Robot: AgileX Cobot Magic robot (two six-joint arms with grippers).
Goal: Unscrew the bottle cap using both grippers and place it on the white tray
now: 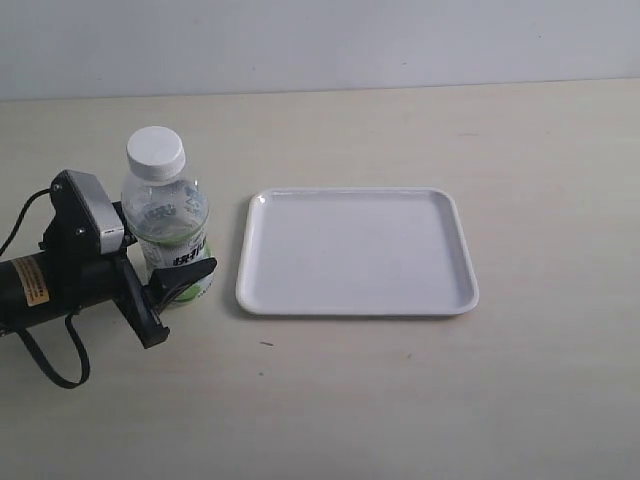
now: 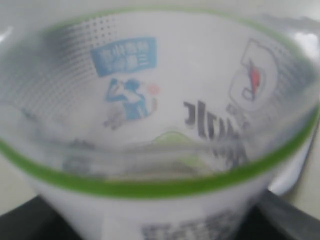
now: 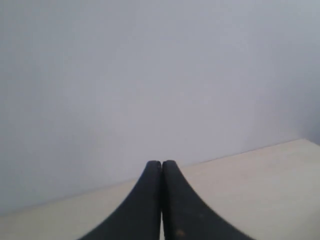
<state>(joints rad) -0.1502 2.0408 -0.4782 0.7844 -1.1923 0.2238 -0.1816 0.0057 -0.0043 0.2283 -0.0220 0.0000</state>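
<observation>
The bottle [image 1: 165, 208] label carries dark characters and a blue text patch, all too blurred to read.

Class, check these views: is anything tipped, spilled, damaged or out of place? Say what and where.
Nothing stands out. The small clear plastic bottle stands upright beside the glossy white rectangular tray, with its round white ribbed cap on and the black left gripper clamped round its lower body. No spill shows. The right gripper is shut.
</observation>
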